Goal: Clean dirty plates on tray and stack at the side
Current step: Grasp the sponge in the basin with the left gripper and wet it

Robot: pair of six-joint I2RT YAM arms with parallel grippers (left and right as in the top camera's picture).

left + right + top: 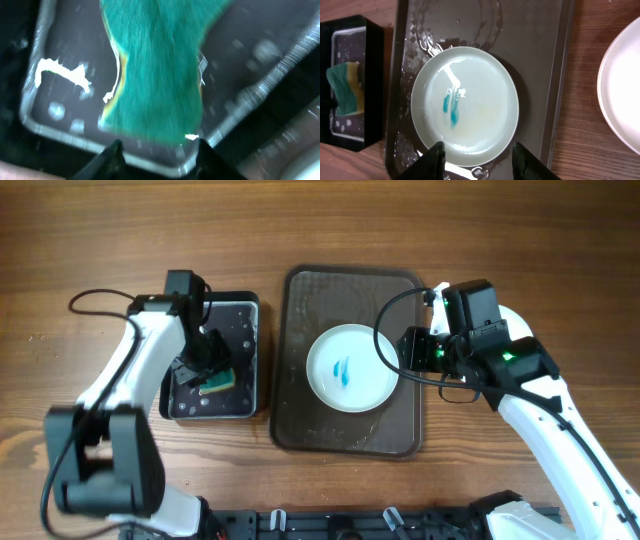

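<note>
One pale plate [345, 368] with a teal smear in its centre lies on the dark brown tray [300, 310]. It also shows in the right wrist view [465, 105], as does the wet tray [535, 50]. My right gripper [479, 157] is open, its fingers either side of the plate's near rim; in the overhead view the right gripper [405, 350] is at the plate's right edge. A second white plate [625, 80] lies on the table right of the tray. My left gripper [159, 152] is closing on a green and yellow sponge [155, 70].
The sponge [217, 381] lies in a small black tray [245, 320] with a wet silvery basin [65, 65], left of the brown tray. My left gripper [205, 360] is closing on it. The right arm covers the table right of the brown tray.
</note>
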